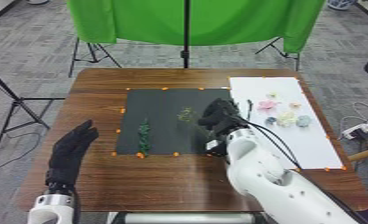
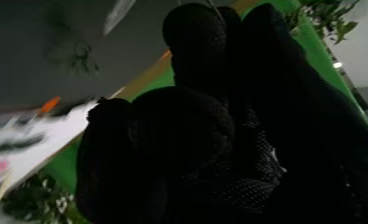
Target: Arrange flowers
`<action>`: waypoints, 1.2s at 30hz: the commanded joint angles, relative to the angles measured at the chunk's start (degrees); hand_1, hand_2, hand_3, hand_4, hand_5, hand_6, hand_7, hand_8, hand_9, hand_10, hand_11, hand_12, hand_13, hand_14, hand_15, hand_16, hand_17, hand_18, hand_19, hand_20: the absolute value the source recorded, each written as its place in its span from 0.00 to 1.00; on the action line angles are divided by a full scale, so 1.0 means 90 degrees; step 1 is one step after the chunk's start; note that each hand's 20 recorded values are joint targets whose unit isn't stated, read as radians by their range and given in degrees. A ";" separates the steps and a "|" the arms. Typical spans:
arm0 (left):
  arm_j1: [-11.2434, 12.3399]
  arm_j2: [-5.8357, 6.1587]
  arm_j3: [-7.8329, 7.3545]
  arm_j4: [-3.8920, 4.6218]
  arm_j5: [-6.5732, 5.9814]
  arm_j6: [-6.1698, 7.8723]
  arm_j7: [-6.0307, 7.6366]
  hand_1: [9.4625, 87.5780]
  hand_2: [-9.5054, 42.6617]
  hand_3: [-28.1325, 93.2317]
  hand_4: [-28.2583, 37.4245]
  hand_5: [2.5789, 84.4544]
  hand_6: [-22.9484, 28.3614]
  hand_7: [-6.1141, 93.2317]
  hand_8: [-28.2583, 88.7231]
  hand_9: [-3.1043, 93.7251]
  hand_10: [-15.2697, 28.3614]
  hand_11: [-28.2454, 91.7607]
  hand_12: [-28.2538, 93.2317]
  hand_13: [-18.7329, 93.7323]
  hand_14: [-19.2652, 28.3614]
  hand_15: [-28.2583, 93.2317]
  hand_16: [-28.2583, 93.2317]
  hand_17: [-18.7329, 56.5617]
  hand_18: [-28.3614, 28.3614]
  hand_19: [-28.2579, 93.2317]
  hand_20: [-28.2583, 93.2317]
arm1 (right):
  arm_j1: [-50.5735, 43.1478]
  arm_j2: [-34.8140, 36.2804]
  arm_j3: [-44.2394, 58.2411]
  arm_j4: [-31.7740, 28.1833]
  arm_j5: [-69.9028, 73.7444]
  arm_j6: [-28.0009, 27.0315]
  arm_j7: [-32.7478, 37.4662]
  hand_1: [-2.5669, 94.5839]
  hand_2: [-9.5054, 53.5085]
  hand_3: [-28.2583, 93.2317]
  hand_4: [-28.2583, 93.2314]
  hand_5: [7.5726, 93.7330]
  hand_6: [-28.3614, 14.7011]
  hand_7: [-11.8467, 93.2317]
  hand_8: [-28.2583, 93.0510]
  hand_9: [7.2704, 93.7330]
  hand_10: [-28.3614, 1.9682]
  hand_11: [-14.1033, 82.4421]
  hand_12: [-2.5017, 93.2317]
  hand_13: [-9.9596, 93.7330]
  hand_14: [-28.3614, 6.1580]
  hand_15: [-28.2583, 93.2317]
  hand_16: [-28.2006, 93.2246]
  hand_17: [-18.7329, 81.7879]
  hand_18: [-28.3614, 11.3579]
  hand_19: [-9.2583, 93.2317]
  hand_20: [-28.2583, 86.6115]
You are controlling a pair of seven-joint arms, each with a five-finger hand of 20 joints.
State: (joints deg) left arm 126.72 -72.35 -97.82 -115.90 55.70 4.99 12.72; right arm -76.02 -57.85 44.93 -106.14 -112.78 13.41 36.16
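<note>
Evidently, a flower arrangement is only beginning to take shape on the brown counter (image 1: 167, 180). On the dark mat (image 1: 163, 100) around the counter's middle, a leafy green stem (image 1: 144, 136) is lying near the left edge, seemingly making up the finished part. Much appears to be left: on the white sheet (image 1: 283, 147) toward the counter's right edge, a pink flower (image 1: 267, 105), a peach bloom (image 1: 295, 105), a cream bloom (image 1: 286, 119) and blue-grey blooms (image 1: 303, 121) are sitting apart from the greenery, with a dark stem (image 1: 250, 107) lying near the sheet's left edge. The right hand (image 1: 219, 116) is hovering by the mat's right edge, holding a yellow-green sprig. Above the counter's left edge, the left hand (image 1: 69, 149) is keeping its fingers straight and holding nothing.
</note>
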 commanded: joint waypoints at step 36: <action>0.0000 -0.0044 -0.0023 0.0068 0.0074 -0.0418 -0.0329 0.18 0.10 0.78 0.10 0.52 0.53 0.15 0.21 0.46 0.63 0.36 0.37 0.43 0.74 0.37 0.28 0.24 0.75 0.27 0.39 | 0.0181 -0.0382 -0.0788 0.0201 -0.0173 -0.0464 -0.0189 0.28 0.09 0.74 0.12 0.82 0.60 0.26 0.16 0.97 0.54 0.50 0.28 1.00 0.71 0.69 0.50 0.85 0.40 1.00 0.75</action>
State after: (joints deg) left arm 126.40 -72.31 -98.00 -115.76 55.91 1.86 10.44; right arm -73.95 -62.93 38.09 -104.54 -112.91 12.40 34.47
